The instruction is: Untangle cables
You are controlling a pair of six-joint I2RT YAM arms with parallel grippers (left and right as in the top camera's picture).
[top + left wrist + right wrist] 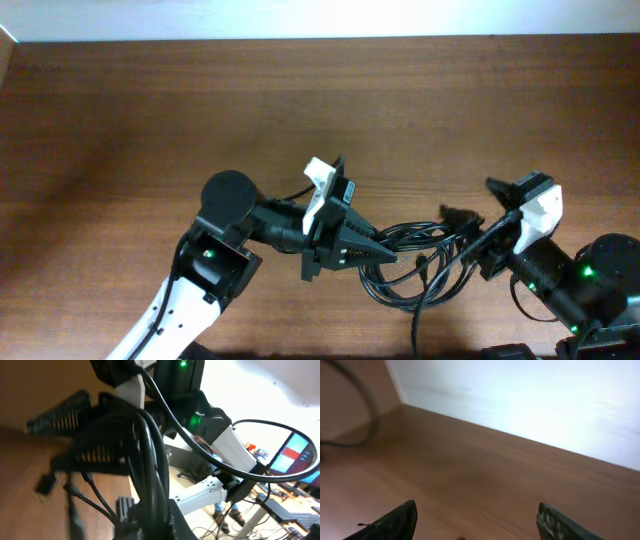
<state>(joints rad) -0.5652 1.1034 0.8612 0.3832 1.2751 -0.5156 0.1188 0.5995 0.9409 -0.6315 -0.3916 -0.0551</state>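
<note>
Looped black cables (150, 460) sit clamped in the narrow jaws of the left gripper (380, 256), bunched at the near side of the wooden tabletop (150, 100), right of centre, while the right gripper (475, 519), just right of them, holds its jaws wide with nothing between.

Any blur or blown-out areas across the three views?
Overhead: sharp except for the right gripper's fingers and the cable ends by them, evenly lit. Left wrist: cables fill the foreground, dark and smeared. Right wrist: soft throughout, wall washed out white, fingers blurred at the bottom edge.
</note>
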